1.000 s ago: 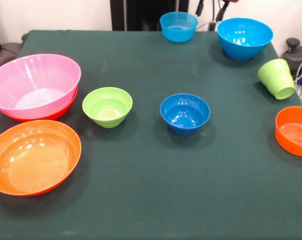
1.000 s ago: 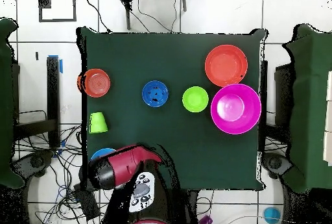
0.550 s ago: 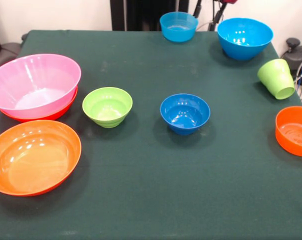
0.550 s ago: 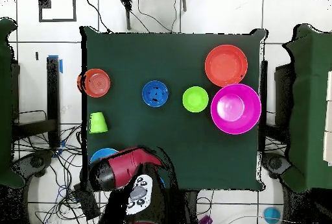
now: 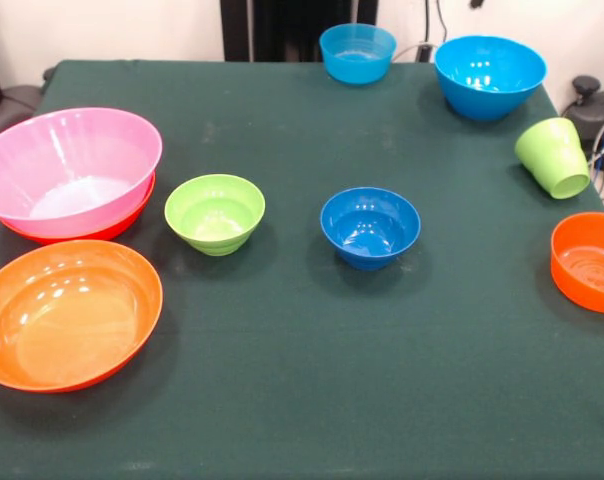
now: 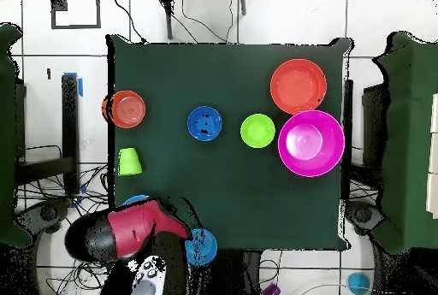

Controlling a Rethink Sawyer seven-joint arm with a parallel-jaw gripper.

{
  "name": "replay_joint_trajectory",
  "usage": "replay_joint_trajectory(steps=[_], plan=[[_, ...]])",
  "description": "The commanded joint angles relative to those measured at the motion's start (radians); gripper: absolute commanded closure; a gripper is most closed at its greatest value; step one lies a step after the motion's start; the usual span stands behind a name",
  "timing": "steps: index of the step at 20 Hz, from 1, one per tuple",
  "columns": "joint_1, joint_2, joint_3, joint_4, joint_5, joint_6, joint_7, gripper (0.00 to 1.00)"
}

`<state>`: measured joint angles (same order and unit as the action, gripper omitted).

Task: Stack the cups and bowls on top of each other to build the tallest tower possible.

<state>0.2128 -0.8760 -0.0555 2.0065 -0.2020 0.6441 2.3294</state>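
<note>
The big pink bowl [image 5: 67,170] [image 6: 310,143] sits nested in a wide orange bowl [image 5: 92,232]: the tower. A second wide orange bowl [image 5: 67,315] [image 6: 298,85] lies beside it. The small lime green bowl [image 5: 214,212] [image 6: 257,130] and the dark blue bowl [image 5: 370,225] [image 6: 204,123] stand mid-table. Two sky blue bowls [image 5: 357,52] [image 5: 489,75] stand at one edge. The lime green cup [image 5: 554,157] [image 6: 129,161] is tilted, beside a smaller orange bowl [image 5: 589,262] [image 6: 128,109]. Only a dark tip of my gripper [image 5: 477,4] shows.
In the overhead view my red arm [image 6: 128,232] hangs over the table's corner and covers most of one sky blue bowl [image 6: 137,198]; the other sky blue bowl [image 6: 202,246] lies uncovered beside it. The green table [image 5: 302,390] has cables and chairs around it.
My arm has swung aside in the overhead view, uncovering one sky blue bowl. The gripper parts that showed at the front view's top edge have drawn away. No bowl or cup moved.
</note>
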Motion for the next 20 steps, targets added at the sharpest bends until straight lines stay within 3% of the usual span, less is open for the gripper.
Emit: replay_joint_trajectory(steps=[1,9,13,20], plan=[[0.064,-0.027,0.014,-0.052,0.06,0.097,0.178,0.0],[0.069,-0.034,-0.003,-0.043,0.078,0.095,0.134,0.0],[0.056,-0.03,-0.012,-0.026,0.056,0.071,0.106,0.0],[-0.035,0.055,-0.021,0.067,-0.012,-0.164,0.062,0.0]])
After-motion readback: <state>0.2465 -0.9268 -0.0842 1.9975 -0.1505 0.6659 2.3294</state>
